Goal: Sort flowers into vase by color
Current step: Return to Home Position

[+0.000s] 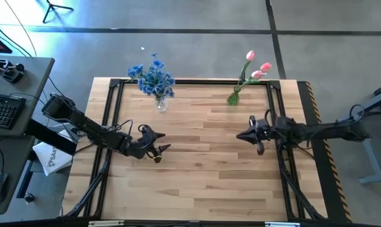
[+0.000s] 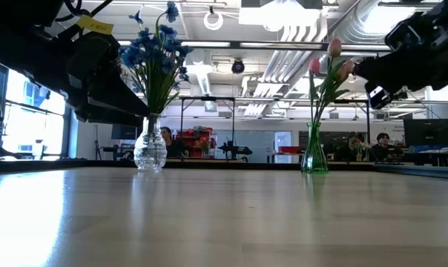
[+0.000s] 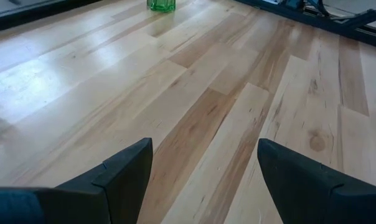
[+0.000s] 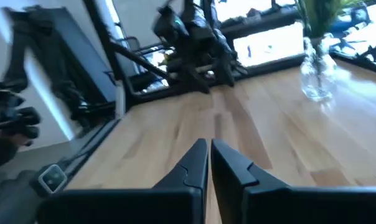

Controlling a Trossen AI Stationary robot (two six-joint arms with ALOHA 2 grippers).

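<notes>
Blue-blossomed flowers (image 1: 152,78) stand with their stems in a clear glass vase (image 1: 161,104) near the table's far edge, left of centre; the low view shows the blue flowers (image 2: 156,52) above the clear vase (image 2: 150,152). Pink tulips (image 1: 257,68) stand in a green glass vase (image 1: 234,97) at the far edge, right of centre, and the low view shows the tulips (image 2: 329,67) rising from the green vase (image 2: 314,157). My left gripper (image 1: 160,151) is open and empty over the table's left middle. My right gripper (image 1: 241,135) is shut and empty over the right middle.
Bare wooden table top (image 1: 203,164) lies between and in front of the two arms. A black frame (image 1: 108,126) runs along the table's edges. A desk with a keyboard (image 1: 2,107) stands to the left, off the table.
</notes>
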